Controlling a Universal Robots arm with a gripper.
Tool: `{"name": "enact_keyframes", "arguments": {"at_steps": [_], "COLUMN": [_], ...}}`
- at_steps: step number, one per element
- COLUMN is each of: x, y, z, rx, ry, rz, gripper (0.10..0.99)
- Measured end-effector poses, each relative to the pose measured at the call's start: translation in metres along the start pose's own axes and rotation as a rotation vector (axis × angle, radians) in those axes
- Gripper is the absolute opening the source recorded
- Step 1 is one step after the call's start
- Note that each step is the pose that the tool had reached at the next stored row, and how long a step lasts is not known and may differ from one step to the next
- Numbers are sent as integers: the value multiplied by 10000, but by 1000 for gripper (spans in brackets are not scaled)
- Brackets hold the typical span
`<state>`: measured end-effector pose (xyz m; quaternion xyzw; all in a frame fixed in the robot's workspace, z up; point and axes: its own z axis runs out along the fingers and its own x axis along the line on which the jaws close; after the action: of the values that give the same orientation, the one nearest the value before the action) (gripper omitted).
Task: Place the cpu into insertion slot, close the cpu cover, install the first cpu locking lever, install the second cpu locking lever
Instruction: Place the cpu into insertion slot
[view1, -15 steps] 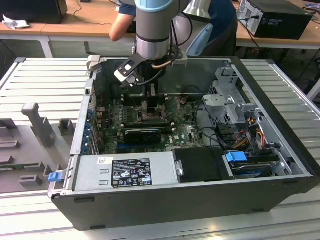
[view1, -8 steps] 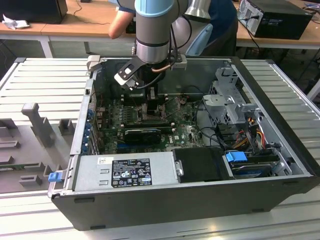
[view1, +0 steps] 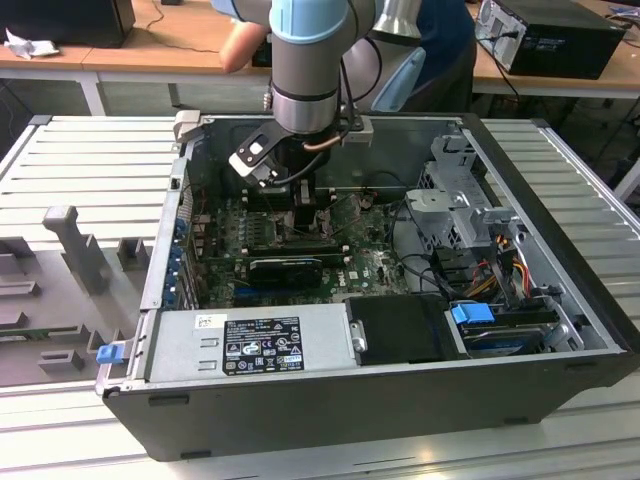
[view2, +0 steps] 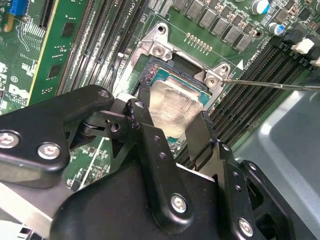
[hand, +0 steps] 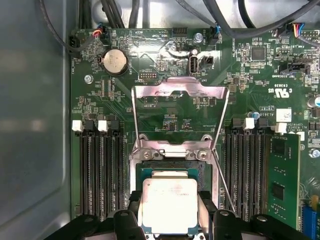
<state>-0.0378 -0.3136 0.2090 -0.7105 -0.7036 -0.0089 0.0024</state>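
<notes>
My gripper is low over the green motherboard, shut on the cpu, a silver-grey square chip. Its black fingers press the chip's two opposite sides. The cpu sits at the insertion slot; I cannot tell whether it is fully seated. The cpu cover, a silvery frame, lies swung open beyond the slot. One thin wire locking lever stands loose beside the slot, also in the second wrist view. In the exterior view the arm reaches down into the open computer case.
Black memory slots flank the slot on both sides. A round coin battery and cables lie past the cover. The case holds a power supply and a drive cage. A person stands behind the case.
</notes>
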Motion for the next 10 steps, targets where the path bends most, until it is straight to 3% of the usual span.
{"name": "enact_keyframes", "arguments": {"at_steps": [10], "x": [-2], "y": [-1], "z": [67], "rx": [1], "ry": [-3], "rz": [18], "gripper": [525]}}
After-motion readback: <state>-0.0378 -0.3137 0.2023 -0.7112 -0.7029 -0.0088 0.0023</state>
